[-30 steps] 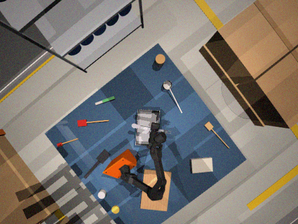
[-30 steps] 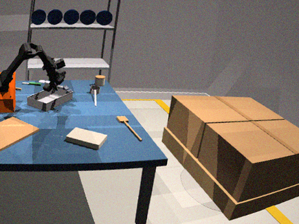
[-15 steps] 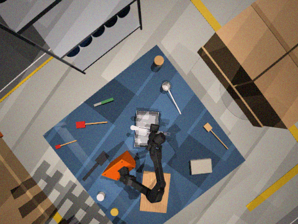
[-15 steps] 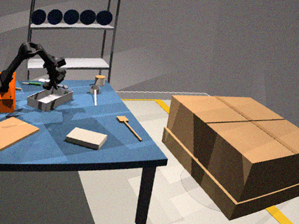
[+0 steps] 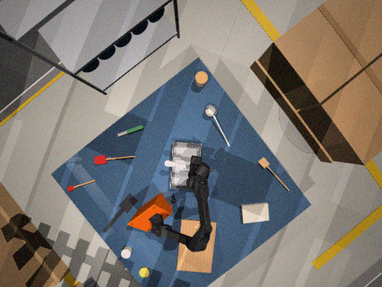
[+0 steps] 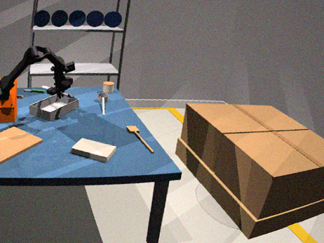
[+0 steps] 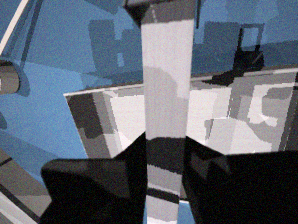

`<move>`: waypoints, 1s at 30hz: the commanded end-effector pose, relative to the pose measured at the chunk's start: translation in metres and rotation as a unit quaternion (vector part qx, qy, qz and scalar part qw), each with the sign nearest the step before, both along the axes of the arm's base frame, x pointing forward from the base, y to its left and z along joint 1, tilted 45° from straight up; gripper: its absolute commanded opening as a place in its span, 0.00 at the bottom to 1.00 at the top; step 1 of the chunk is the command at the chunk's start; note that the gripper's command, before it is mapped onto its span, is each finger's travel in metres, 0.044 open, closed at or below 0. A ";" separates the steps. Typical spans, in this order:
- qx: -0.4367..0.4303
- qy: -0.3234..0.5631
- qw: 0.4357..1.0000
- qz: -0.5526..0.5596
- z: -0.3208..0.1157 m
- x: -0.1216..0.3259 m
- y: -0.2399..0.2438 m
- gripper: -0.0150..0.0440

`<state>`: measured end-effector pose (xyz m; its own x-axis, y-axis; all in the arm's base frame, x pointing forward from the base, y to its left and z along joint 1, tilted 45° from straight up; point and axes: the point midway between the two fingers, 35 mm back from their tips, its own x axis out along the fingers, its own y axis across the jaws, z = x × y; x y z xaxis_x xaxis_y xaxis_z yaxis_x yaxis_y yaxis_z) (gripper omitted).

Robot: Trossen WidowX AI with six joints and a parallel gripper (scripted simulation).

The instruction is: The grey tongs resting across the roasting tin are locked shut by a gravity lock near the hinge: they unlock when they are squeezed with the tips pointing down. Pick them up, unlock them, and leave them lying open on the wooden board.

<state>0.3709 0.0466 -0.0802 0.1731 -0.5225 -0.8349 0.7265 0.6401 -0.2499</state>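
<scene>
The grey tongs (image 5: 169, 163) (image 6: 45, 87) (image 7: 167, 75) lie roughly level across my gripper (image 6: 60, 95) (image 7: 166, 145), which is shut on them. One end sticks out past the left side of the roasting tin (image 5: 182, 150) (image 6: 52, 113) (image 7: 90, 120) in the top view. They appear a little above the tin; the arm hides their middle. Their two arms look pressed together, but whether the lock is engaged cannot be seen. The wooden board (image 5: 206, 259) (image 6: 4, 147) lies flat near the orange base, partly under the arm in the top view.
A white block (image 5: 255, 213) (image 6: 94, 149) lies to the right of the board. A ladle (image 5: 210, 110) (image 6: 103, 97) and an orange-topped cylinder (image 5: 201, 78) (image 6: 108, 87) stand beyond the tin. The orange base (image 5: 145, 213) (image 6: 0, 109) stands between the board and a dark spatula (image 5: 128, 203).
</scene>
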 end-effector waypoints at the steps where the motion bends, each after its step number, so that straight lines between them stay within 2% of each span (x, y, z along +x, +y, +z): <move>1: -0.016 0.007 1.000 -0.012 0.003 0.003 0.003 0.00; 18: -0.103 0.061 0.991 -0.060 0.011 0.001 0.001 0.00; 30: -0.105 0.068 0.990 -0.063 0.012 -0.001 -0.004 0.00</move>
<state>0.3696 0.0443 -0.0702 -0.0108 -0.6989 -0.7152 0.7473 0.4696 -0.4702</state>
